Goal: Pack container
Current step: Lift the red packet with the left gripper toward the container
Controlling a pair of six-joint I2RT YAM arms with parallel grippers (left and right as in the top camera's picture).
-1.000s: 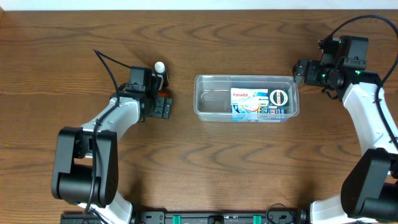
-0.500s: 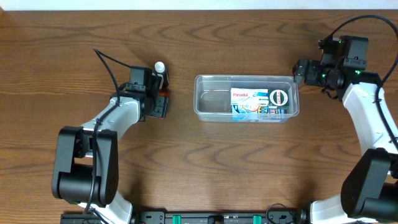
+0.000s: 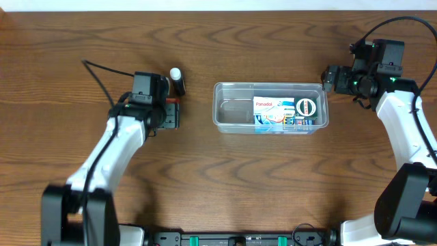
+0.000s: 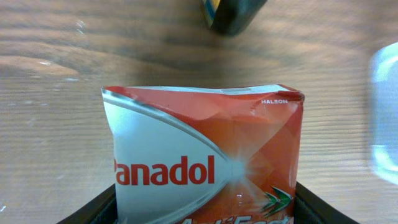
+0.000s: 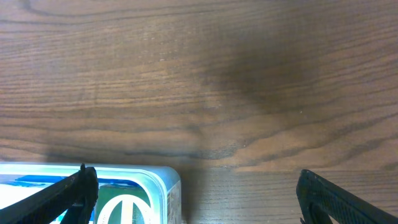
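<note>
The clear plastic container (image 3: 232, 109) sits at the table's centre. It holds a blue and white Panadol carton (image 3: 272, 113) and a round green and white item (image 3: 306, 107). My left gripper (image 3: 171, 115) is left of the container and shut on a red and silver Panadol pack (image 4: 205, 155), held just above the wood. The container's blurred edge shows at the right of the left wrist view (image 4: 385, 118). My right gripper (image 5: 196, 190) is open and empty, over the container's far right corner (image 5: 158, 180).
A small dark bottle with a white cap (image 3: 177, 82) stands just beyond my left gripper; its base shows in the left wrist view (image 4: 233, 15). Bare wood surrounds the container on all sides.
My left arm has risen and pulled slightly left with the red pack, away from the bottle, which now stands free. The right arm has not moved.
</note>
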